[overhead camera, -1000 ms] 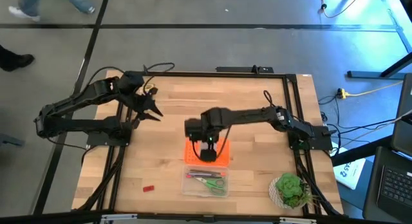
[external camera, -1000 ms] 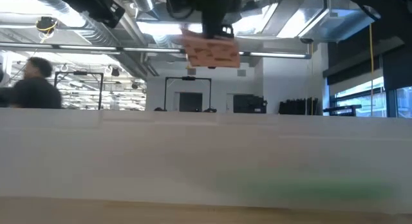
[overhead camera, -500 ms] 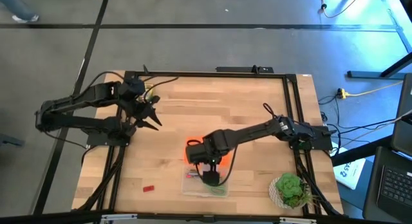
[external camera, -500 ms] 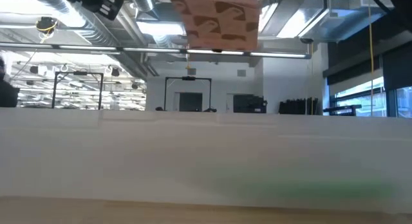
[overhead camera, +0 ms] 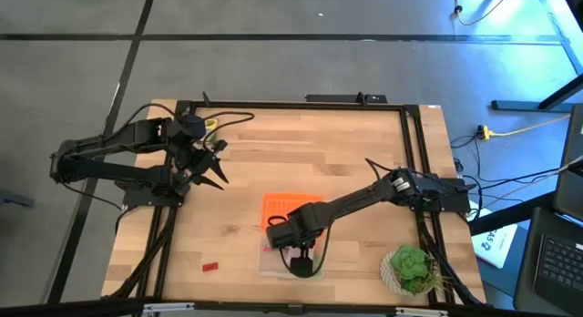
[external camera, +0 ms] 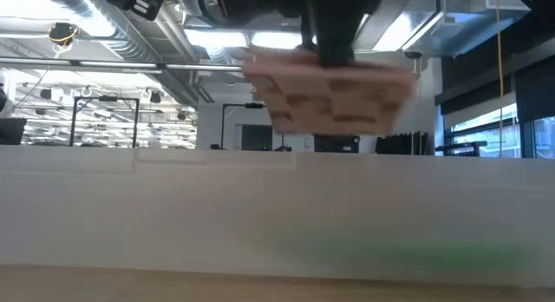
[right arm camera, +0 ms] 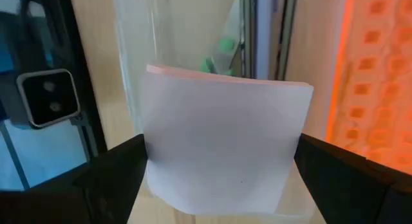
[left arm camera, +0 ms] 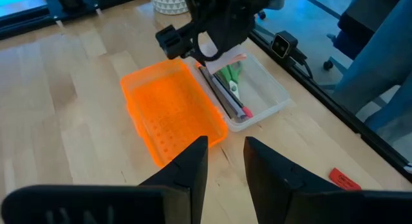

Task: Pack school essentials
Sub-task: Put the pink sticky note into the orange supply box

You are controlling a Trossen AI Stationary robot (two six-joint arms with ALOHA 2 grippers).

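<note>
My right gripper [overhead camera: 298, 253] hovers over the clear box [left arm camera: 264, 98] near the table's front edge, shut on the pink square pad [right arm camera: 225, 147]. The low view shows the pad [external camera: 334, 98] from below. Green-handled scissors [left arm camera: 230, 76] and thin pencils [left arm camera: 222, 95] lie inside the box. The orange perforated lid [overhead camera: 290, 208] lies flat on the table just behind the box. A tiny red block [overhead camera: 211, 265] rests on the table at the near left. My left gripper [overhead camera: 211, 169] hangs at the far left, slightly open [left arm camera: 225, 166] and empty. My right gripper pinches the pad by two opposite edges [right arm camera: 149, 166], one finger [right arm camera: 112, 179] on each side, so the pad spans the whole gap. The fingers point steeply down from above. The pad is lifted clear, roughly level, above the box's open top.
A leafy potted plant [overhead camera: 410, 270] stands at the near right corner. Black frame rails [overhead camera: 414, 171] run along the table's sides. Bare wood lies between the two arms and at the near left around the red block.
My right gripper has carried the pad from above the orange lid toward the table's near edge and downward, ending over the clear box; its hold has stayed the same. My left gripper has swung slightly toward the near edge.
</note>
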